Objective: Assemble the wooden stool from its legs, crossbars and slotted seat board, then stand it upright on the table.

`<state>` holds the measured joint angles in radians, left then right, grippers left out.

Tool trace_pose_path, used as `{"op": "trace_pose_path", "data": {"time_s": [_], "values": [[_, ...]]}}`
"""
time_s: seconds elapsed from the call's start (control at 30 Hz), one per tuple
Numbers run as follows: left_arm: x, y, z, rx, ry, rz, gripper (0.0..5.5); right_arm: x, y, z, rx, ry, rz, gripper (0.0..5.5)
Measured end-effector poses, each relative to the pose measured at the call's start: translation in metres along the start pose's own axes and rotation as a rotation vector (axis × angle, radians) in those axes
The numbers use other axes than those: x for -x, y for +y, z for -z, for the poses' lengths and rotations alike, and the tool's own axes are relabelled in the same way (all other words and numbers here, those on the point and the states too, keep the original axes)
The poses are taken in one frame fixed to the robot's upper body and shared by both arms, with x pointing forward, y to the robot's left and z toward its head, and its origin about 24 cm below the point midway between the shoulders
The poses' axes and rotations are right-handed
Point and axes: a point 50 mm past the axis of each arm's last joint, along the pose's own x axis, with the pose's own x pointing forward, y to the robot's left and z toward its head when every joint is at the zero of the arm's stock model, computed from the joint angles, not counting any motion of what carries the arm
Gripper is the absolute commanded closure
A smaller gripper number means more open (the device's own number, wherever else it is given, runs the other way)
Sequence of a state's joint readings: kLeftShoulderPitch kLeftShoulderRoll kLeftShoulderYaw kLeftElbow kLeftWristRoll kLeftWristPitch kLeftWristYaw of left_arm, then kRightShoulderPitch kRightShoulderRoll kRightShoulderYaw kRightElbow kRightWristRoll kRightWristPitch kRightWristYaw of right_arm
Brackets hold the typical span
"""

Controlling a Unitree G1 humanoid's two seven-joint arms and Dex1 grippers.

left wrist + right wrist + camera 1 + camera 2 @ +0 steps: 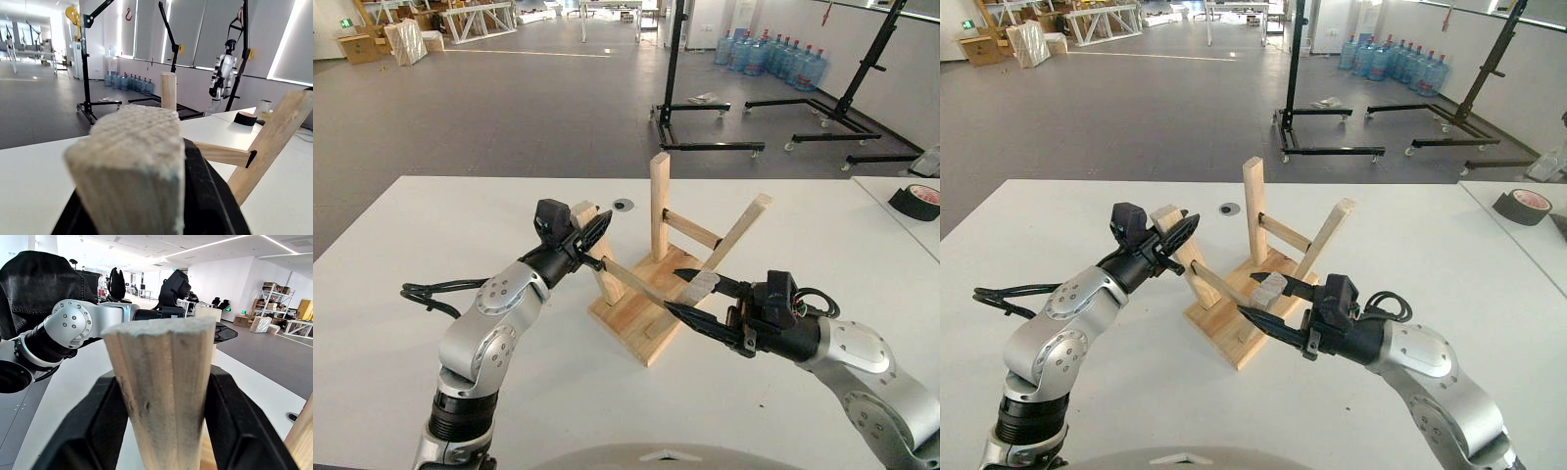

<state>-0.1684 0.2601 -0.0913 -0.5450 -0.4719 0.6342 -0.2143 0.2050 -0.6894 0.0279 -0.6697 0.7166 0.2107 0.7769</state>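
Observation:
The wooden stool lies upside down, its slotted seat board [628, 333] flat on the white table [431, 235]. At the far side stand an upright leg [660, 201] and a leaning leg [744, 230], joined by a crossbar [690, 230]. My left gripper [592, 235] is shut on the top end of the near left leg [132, 161]. On the other side, my right gripper [690, 291] is shut on the end of the near right leg [161, 391]. A second crossbar [631, 279] runs between these two held legs.
A small grey disc [623, 205] lies on the table behind the stool. A black tape roll [920, 201] sits on the neighbouring table at the right. Black cable [426, 294] loops by my left arm. Black wheeled frames [705, 127] stand on the floor beyond.

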Motion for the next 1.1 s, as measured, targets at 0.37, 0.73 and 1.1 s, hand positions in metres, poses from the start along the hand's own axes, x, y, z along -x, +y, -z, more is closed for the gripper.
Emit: {"op": "trace_pose_path", "data": {"time_s": [0.37, 0.73, 1.1], "values": [[0.004, 0.002, -0.002, -0.073, -0.021, -0.005, 4.35, -0.004, -0.017, -0.001, 0.025, 0.025, -0.077, 3.43], [0.017, 0.004, -0.005, 0.026, -0.018, 0.09, 4.35, 0.0, -0.052, -0.014, 0.051, 0.146, -0.261, 3.43], [0.026, 0.006, -0.002, 0.044, 0.02, 0.108, 3.52, -0.007, -0.073, -0.019, 0.025, 0.207, -0.352, 3.43]]}}
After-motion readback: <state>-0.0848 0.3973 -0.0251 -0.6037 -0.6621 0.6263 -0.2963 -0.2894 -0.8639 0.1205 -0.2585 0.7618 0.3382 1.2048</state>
